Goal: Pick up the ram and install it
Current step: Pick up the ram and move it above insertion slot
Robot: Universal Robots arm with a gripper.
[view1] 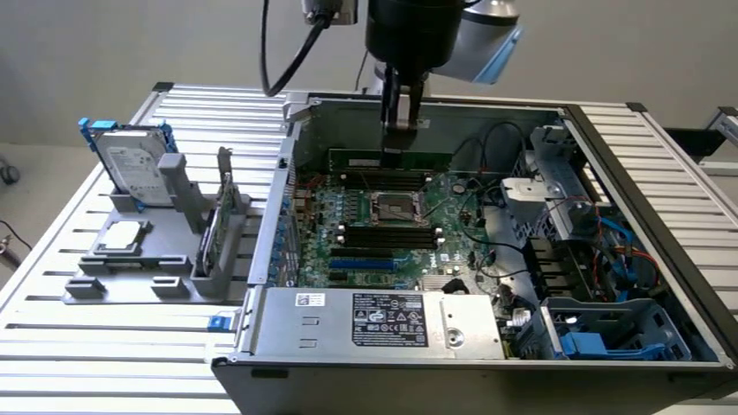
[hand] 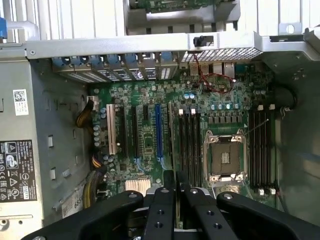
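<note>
Green ram [view1: 352,160] clamped in jaws of gripper [view1: 396,149], hanging over far edge of motherboard [view1: 455,246]. Judgement: keep stick level, parallel to black slot [view1: 369,183], lower straight, press evenly.

No wording is legible. The power supply box [view1: 289,333], at six o'clock from the motherboard [view1: 386,225] in the exterior view, carries a black label [view1: 390,318] of tiny white print and certification marks, with a small white code sticker [view1: 311,299] at its nine o'clock.
</note>
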